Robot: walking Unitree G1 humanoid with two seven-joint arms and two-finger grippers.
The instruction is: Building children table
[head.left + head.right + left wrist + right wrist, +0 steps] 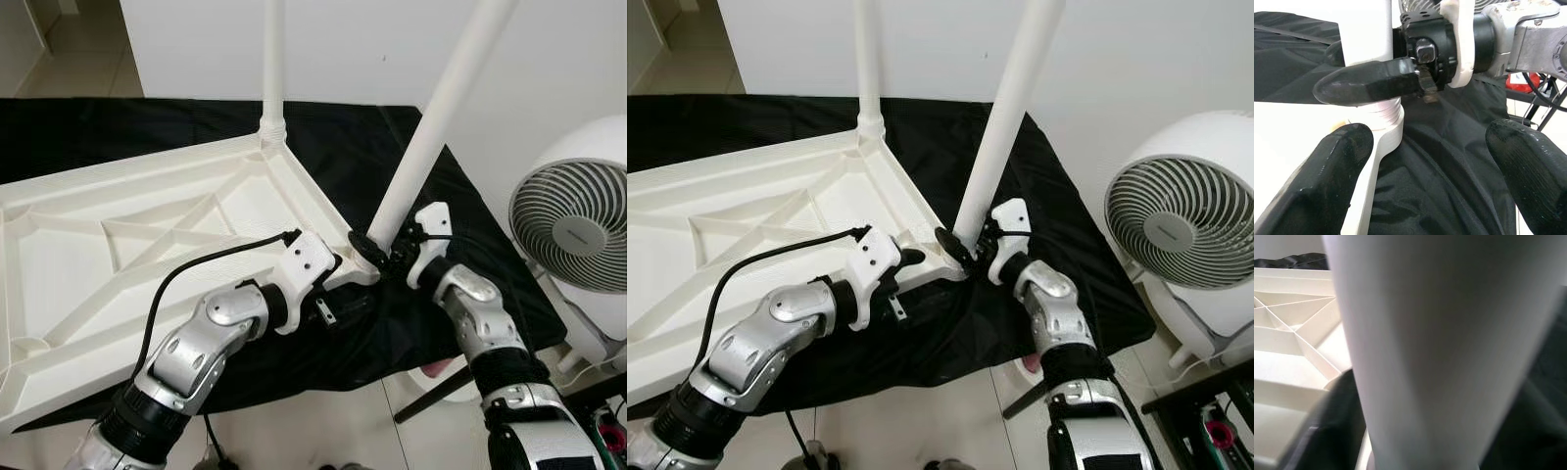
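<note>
An upside-down white table top [147, 245] lies on a black cloth [372, 157]. One white leg [273, 59] stands upright in the far corner socket. A second white leg [436, 117] leans to the right, its foot at the near right corner socket [1386, 125]. My right gripper [377, 253] is shut on the base of this tilted leg [1440, 347], one black finger [1361, 85] wrapping it. My left gripper [345, 284] sits just beside that corner, open, its two fingers spread over the cloth [1435, 161] and holding nothing.
A white floor fan [573, 225] stands close on the right, beside my right arm. A white wall rises right behind the cloth. Pale tiled floor [323, 431] lies in front. A black cable [186, 269] arcs over my left forearm.
</note>
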